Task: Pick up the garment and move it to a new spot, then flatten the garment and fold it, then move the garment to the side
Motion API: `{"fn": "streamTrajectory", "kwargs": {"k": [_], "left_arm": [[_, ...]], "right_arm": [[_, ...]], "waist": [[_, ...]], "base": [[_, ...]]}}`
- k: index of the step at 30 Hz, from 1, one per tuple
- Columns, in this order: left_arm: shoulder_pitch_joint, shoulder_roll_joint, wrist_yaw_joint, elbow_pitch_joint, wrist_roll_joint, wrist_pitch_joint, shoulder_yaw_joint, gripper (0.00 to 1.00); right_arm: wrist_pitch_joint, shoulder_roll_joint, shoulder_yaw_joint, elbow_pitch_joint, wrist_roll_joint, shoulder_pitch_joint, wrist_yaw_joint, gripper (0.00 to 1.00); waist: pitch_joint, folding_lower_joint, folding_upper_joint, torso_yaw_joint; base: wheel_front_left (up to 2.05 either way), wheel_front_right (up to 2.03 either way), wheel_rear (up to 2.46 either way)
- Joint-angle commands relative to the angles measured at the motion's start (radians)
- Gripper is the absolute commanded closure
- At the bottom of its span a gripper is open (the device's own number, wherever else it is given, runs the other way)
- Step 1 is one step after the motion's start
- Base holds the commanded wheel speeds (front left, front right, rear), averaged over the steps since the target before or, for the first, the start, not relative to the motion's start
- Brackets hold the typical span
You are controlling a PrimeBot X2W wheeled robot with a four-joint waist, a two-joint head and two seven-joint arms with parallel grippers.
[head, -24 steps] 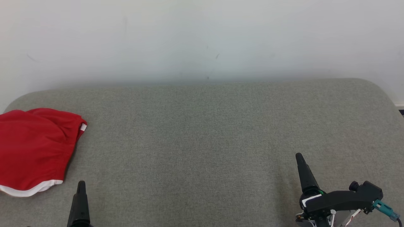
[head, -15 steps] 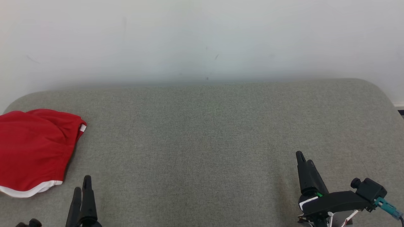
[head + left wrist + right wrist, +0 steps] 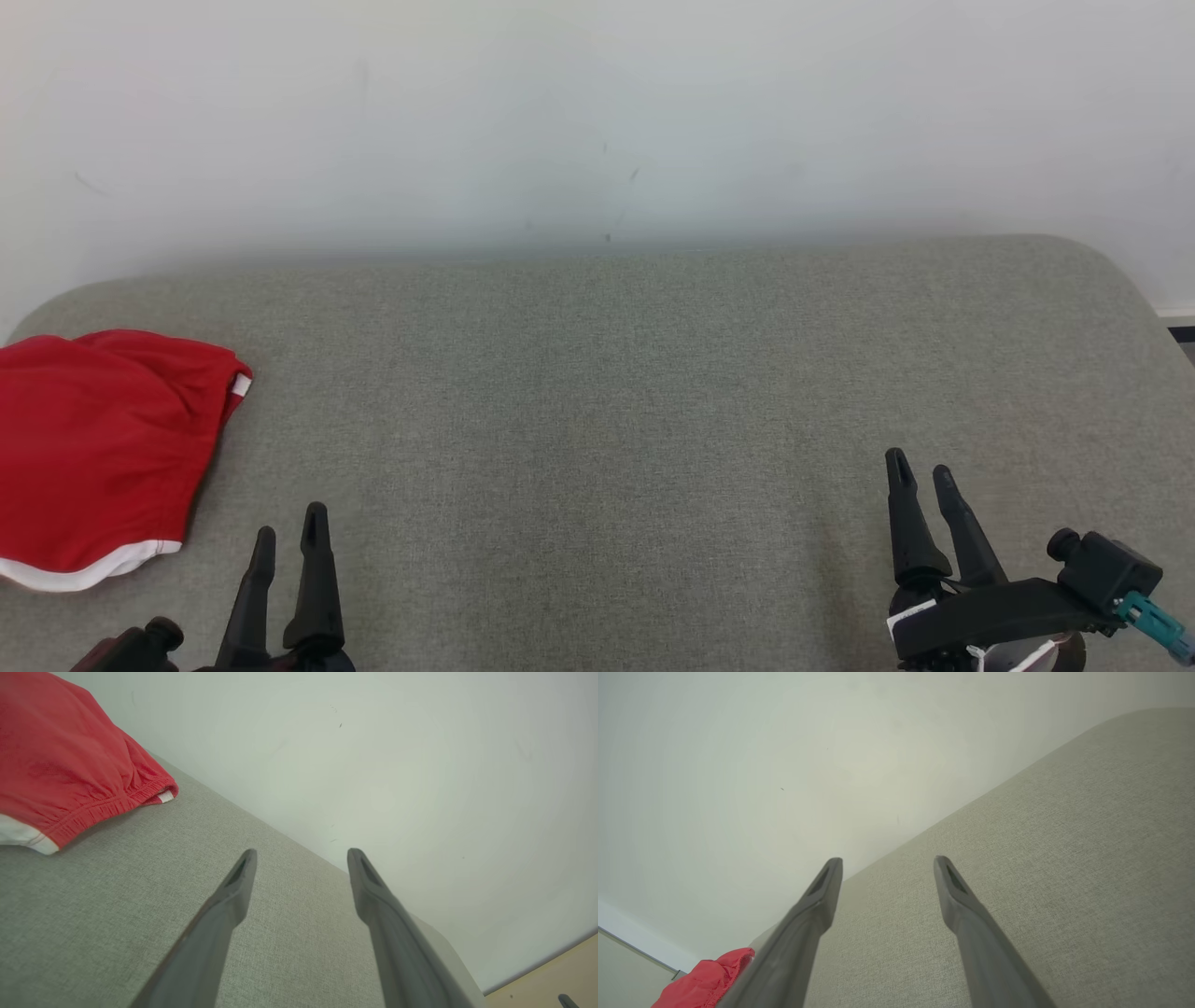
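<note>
The garment (image 3: 98,453) is a red piece with a white hem, folded and lying at the far left of the grey padded surface (image 3: 597,392). It also shows as the garment (image 3: 65,765) at the upper left of the left wrist view and as the garment (image 3: 705,982) far off at the lower left of the right wrist view. My left gripper (image 3: 289,534) stands open at the lower left, to the right of the garment and apart from it, holding nothing. My right gripper (image 3: 922,469) is open and empty at the lower right.
A pale wall (image 3: 597,112) rises right behind the grey surface. The surface's rounded right edge (image 3: 1144,299) drops off to the floor at the far right.
Both grippers have turned, so their two fingers now show side by side and spread. The left gripper has shifted right, away from the garment. The garment has not moved.
</note>
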Motion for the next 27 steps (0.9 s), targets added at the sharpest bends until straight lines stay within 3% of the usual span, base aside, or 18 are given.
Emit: {"fn": "streamTrajectory", "kwargs": {"k": [1,27], "left_arm": [[-0.011,0.008,0.004,-0.018,0.032,-0.010,-0.006,0.00],[-0.005,0.010,0.018,-0.025,0.333,-0.078,-0.092,0.00]], "right_arm": [[-0.008,0.000,-0.008,-0.018,-0.031,-0.001,-0.001,0.00],[-0.073,0.000,-0.027,-0.082,-0.320,0.060,-0.001,0.00]], "waist": [[-0.001,0.0000,0.0000,-0.001],[-0.029,0.0000,0.0000,-0.021]], "base": [[0.00,0.00,0.00],[0.00,0.00,0.00]]}}
